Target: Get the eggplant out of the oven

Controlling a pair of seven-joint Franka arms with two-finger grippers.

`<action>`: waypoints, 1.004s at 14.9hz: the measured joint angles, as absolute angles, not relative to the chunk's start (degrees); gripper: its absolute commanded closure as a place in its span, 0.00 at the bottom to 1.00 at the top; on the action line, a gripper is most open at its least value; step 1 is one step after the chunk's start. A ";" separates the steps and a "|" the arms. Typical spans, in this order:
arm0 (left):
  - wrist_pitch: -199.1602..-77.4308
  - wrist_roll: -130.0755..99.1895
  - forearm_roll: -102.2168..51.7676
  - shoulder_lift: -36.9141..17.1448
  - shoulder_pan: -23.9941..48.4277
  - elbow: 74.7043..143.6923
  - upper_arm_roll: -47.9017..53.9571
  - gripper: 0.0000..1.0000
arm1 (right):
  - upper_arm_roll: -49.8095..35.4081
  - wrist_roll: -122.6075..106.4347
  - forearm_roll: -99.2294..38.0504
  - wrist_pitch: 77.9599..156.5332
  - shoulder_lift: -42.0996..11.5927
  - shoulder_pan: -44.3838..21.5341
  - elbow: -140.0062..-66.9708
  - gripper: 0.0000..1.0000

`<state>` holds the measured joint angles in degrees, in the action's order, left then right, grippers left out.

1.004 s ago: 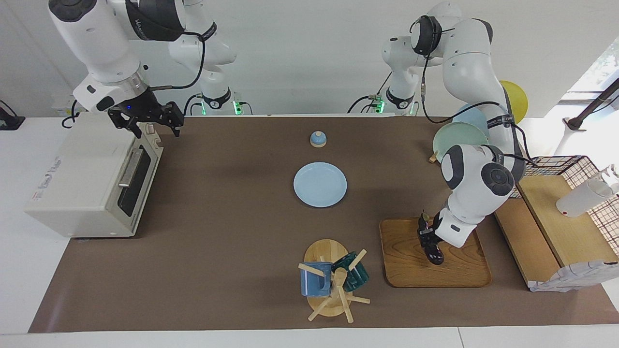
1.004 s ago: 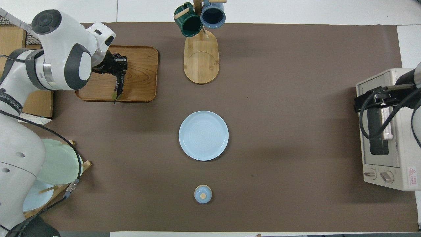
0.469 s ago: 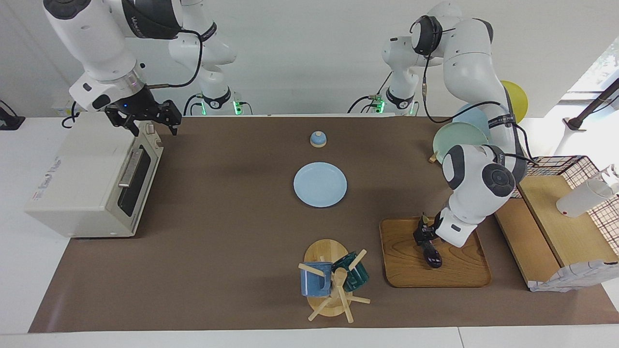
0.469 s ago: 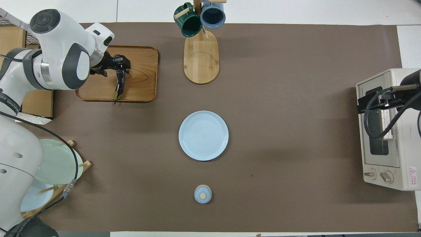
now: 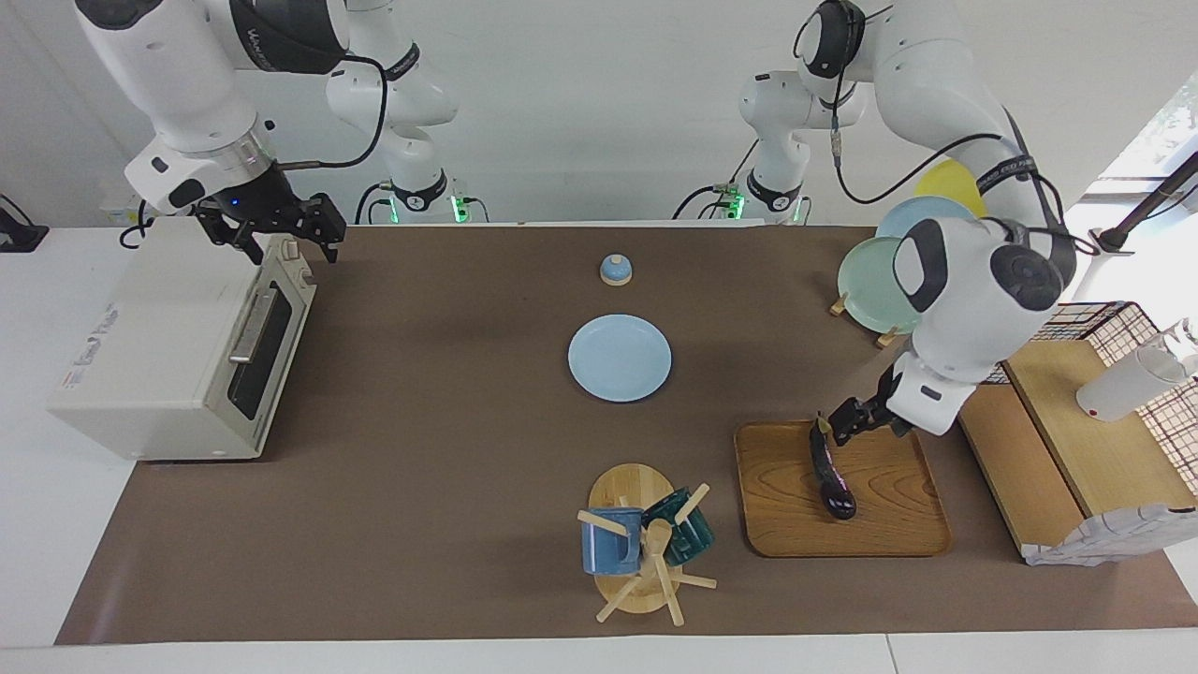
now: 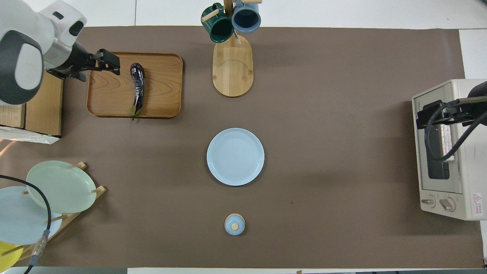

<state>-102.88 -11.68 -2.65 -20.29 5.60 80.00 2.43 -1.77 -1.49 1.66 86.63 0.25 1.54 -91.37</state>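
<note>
oven (image 6: pixel 466 205) sticker: a red warning triangle over small print too fine to read, at the corner by the knobs, well away from the right gripper's fingers (image 6: pixel 426 118).
oven top (image 5: pixel 98 337): faint grey lettering, not legible.
right arm's black band (image 5: pixel 281 37): white lettering, unreadable.

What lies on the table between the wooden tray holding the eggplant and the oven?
Between the wooden tray with the eggplant and the oven are the light blue plate and the wooden mug stand with its mugs; otherwise bare brown mat, clearest in the overhead view.
</note>
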 measured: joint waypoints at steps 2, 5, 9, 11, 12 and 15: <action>-98.52 -11.68 -1.75 -16.50 5.59 80.06 2.15 0.00 | -1.77 -1.49 1.66 86.65 0.30 1.54 -91.37 0.00; -92.17 -11.67 0.01 -11.51 5.60 80.60 2.14 0.00 | -1.78 -1.49 1.66 86.65 0.30 1.51 -91.37 0.00; -90.18 -11.66 0.16 -3.16 5.62 90.54 2.30 0.00 | -1.78 -1.49 1.66 86.65 0.30 1.42 -91.37 0.00; -90.24 -11.66 0.16 0.69 5.63 95.72 2.38 0.00 | -1.78 -1.49 1.66 86.65 0.30 1.40 -91.37 0.00; -90.20 -11.66 0.16 2.07 5.62 97.24 2.38 0.00 | -1.78 -1.49 1.66 86.65 0.30 1.39 -91.37 0.00; -90.15 -11.66 0.16 3.72 3.91 98.72 3.78 0.00 | -1.78 -1.49 1.66 86.65 0.30 1.38 -91.37 0.00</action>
